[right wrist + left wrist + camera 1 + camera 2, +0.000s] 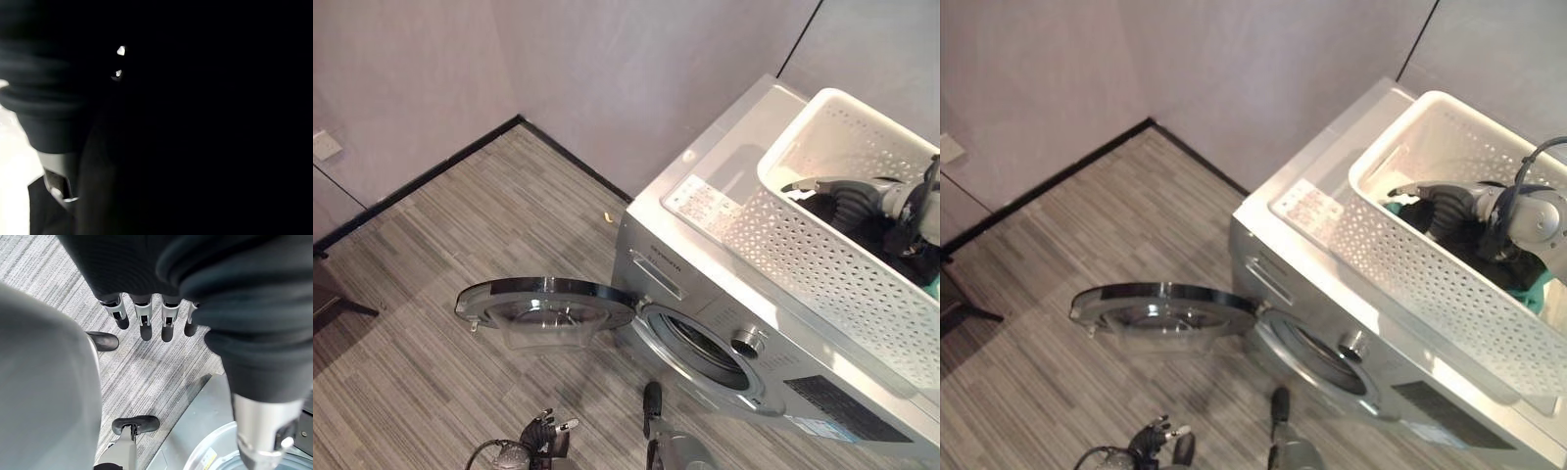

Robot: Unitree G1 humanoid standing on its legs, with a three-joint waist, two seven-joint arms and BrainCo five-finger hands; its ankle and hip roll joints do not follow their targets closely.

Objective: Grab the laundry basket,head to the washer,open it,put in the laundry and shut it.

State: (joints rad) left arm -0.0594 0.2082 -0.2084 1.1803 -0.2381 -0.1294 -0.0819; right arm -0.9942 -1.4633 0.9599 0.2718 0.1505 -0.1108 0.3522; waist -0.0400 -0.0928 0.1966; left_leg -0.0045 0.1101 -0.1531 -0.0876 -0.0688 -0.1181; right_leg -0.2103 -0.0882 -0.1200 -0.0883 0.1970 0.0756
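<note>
Under me is a floor (pixel 431 294) of grey striped planks, and it runs up to the pale walls, where a black skirting strip (pixel 440 171) marks its far edge. On this floor stands the silver washer (pixel 705 294), with its back near the wall at the far right corner. Its round door (pixel 543 305) is open and hangs over the planks in front of it. On the flat top of the washer sits the white laundry basket (pixel 822 264), with many small holes in its sides, and it covers most of the right part of the top. Dark laundry (pixel 1489 259) lies inside it.
</note>
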